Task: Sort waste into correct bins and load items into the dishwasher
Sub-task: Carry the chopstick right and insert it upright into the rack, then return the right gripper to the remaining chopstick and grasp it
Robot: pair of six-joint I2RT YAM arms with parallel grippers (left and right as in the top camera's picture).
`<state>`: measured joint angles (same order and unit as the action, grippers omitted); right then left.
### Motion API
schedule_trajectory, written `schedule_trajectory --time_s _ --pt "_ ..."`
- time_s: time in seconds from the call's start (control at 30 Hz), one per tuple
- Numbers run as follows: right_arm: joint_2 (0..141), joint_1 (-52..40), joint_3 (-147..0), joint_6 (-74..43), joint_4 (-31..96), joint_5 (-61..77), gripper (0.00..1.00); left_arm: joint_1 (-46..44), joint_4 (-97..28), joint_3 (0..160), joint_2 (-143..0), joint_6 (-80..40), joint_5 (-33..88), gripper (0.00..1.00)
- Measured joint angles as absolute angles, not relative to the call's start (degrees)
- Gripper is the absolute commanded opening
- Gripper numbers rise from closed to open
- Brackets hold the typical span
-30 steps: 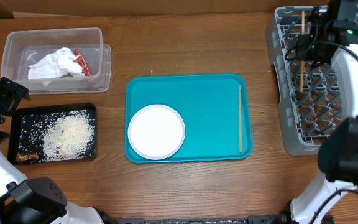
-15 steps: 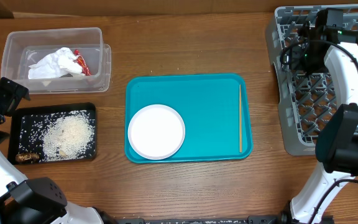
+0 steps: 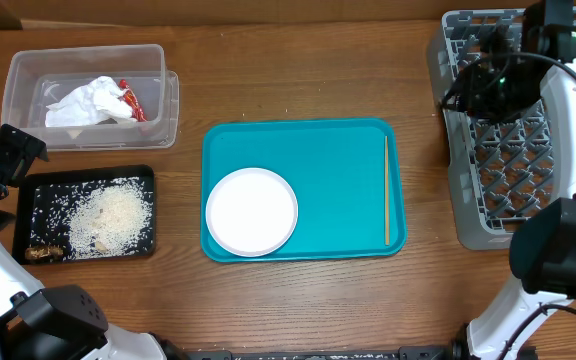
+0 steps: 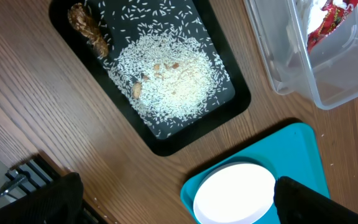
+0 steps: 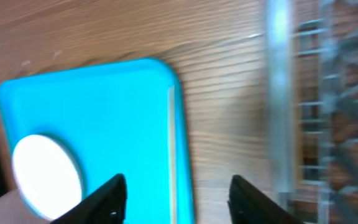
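Worktop (image 3: 298,80) carries a teal tray (image 3: 338,180) in the middle, with a white plate (image 3: 252,211) at its near-left corner and one chopstick (image 3: 386,190) lying along its right edge. Far left is a clear tub (image 3: 164,100) holding a napkin (image 3: 83,103) and a red wrapper (image 3: 131,103). Just in front of it is a black tray (image 3: 28,195) with rice (image 3: 113,215) and a brown scrap (image 3: 43,253). The dish rack (image 3: 508,180) sits at the right edge. Right end effector (image 5: 179,199) is about half open and empty over the rack's far-left part, with the chopstick well apart toward the tray and nothing between them. The wrist view is blurred. Left end effector (image 4: 179,202) is wide and also empty, beside the black tray. A second ago a second chopstick showed in the rack's left column; I can't make it out now under the arm. Everything else is unchanged.
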<state>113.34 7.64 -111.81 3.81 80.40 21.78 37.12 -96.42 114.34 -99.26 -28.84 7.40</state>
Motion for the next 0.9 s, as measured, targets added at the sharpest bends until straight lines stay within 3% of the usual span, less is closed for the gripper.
schedule_trajectory --time_s 0.47,0.8,0.9 --pt "113.30 -11.31 -86.41 -12.60 62.22 9.04 0.43 37.12 -96.40 114.34 -99.26 -28.84 7.38 1.00" --pt "113.30 -13.61 -75.09 -17.56 53.10 4.23 0.43 37.12 -96.40 114.34 -99.26 -28.84 7.40 1.00" --pt "112.81 -13.78 -73.80 -18.39 51.00 3.92 0.39 37.12 -96.42 114.34 -99.26 -28.84 7.40 1.00"
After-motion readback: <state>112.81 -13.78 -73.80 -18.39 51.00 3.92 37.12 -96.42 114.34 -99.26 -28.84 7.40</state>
